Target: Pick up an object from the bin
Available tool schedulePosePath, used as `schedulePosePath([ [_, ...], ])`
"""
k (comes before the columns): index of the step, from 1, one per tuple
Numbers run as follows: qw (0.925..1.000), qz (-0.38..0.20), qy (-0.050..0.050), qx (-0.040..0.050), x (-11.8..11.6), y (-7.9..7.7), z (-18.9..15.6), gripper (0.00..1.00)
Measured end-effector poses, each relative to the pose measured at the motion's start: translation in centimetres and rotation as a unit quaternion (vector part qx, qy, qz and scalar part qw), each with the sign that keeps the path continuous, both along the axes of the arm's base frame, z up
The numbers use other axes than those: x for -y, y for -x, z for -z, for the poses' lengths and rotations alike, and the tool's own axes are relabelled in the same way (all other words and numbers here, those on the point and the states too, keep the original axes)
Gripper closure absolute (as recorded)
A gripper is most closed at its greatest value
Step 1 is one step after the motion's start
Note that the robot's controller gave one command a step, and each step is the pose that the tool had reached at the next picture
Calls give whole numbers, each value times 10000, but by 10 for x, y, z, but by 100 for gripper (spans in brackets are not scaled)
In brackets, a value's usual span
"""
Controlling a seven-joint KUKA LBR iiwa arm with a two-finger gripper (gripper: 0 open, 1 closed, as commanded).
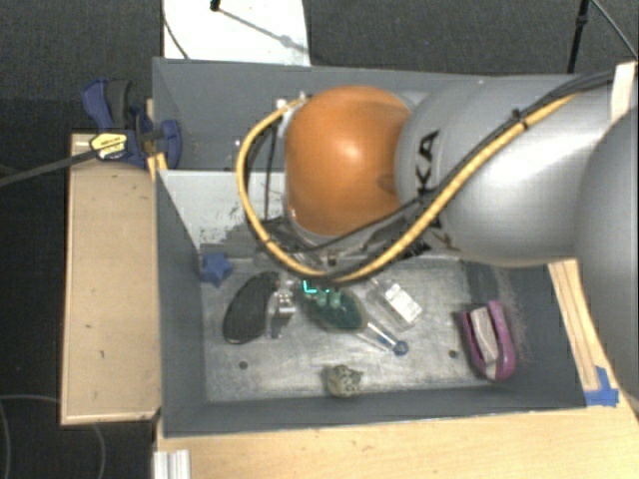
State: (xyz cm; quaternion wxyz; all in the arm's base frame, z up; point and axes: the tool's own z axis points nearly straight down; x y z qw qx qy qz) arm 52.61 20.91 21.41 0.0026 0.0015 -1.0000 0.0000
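**Grey bin, my pincer down near the floor**

The grey metal bin [190, 367] holds a few scattered things. My pincer [284, 307] hangs under the orange cover [344, 158], left of the bin's middle; whether it is apart or together I cannot tell. Just left of it lies a black oval object [247, 308], just right a dark green thing [337, 313]. Further right are a clear plastic piece [398, 302] and a purple stapler-like object [489, 340]. A grey lump [344, 379] sits near the front wall.
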Motion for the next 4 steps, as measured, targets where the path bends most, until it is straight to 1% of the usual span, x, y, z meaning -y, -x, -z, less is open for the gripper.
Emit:
schedulePosePath([
  [1,9942,-1075,-2,6,-23,-1,135,0],
  [2,9825,-1863,-5,33,2,-12,143,0],
  [3,9830,-1837,-17,43,1,-12,142,100],
  [4,9671,-2541,-14,80,-7,-15,-33,100],
])
